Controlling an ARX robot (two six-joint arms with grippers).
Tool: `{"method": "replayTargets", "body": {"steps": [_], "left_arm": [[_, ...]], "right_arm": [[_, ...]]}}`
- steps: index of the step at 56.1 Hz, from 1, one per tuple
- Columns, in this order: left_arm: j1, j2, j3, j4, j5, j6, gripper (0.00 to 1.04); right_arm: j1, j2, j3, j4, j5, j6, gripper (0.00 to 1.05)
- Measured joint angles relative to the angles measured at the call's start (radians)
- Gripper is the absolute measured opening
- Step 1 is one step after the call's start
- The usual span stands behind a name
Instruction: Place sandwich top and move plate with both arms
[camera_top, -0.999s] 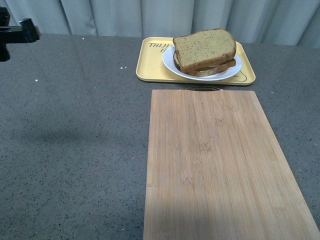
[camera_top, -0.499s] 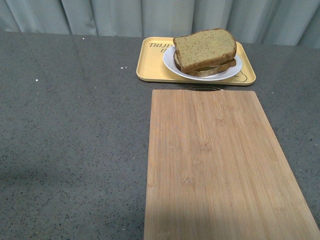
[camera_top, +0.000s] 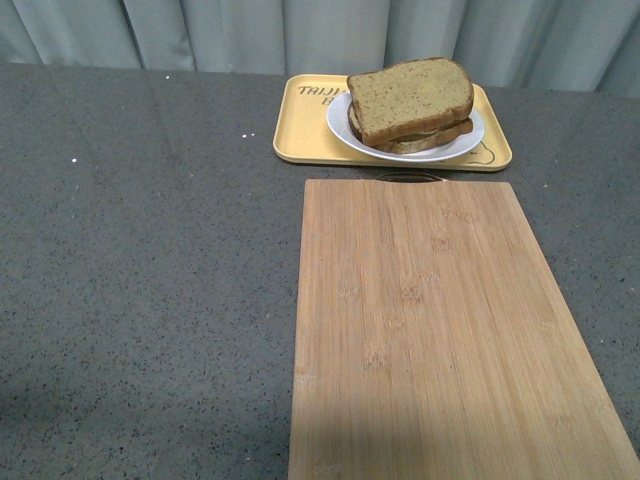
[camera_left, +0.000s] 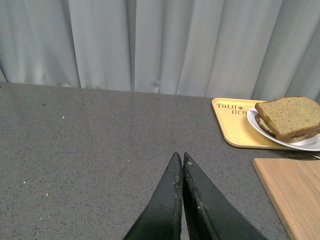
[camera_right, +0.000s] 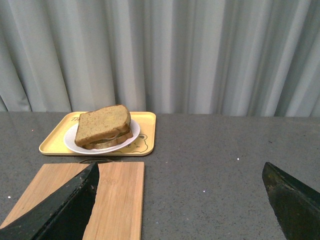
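Yellow tray (camera_top: 300, 130) at the far side of the grey worktop (camera_top: 140, 270) holds the plate (camera_top: 470, 143); on it, the top (camera_top: 408, 97) caps the sandwich. Left fingers (camera_left: 181, 172) pressed together, empty; right fingers (camera_right: 75, 200) spread wide, empty. Board (camera_top: 440, 330) bare.

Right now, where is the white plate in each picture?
Front view: the plate sits far across the table, right of centre, on the yellow tray, beyond the cutting board.
Left wrist view: the plate is at the right edge, on the tray.
Right wrist view: the plate is left of centre, on the tray.
Shared landmark: the yellow tray under it.
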Motion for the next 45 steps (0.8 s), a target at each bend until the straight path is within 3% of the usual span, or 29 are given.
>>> {"method": "replayTargets", "body": {"steps": [26, 45], "left_arm": [[0.000, -0.302, -0.001, -0.278, 0.000, 0.000, 0.04], [0.000, -0.422, -0.001, -0.394, 0.000, 0.000, 0.04]], "right_arm": [[0.000, 0.000, 0.000, 0.000, 0.000, 0.000, 0.95], [0.000, 0.000, 0.000, 0.000, 0.000, 0.000, 0.95]]}}
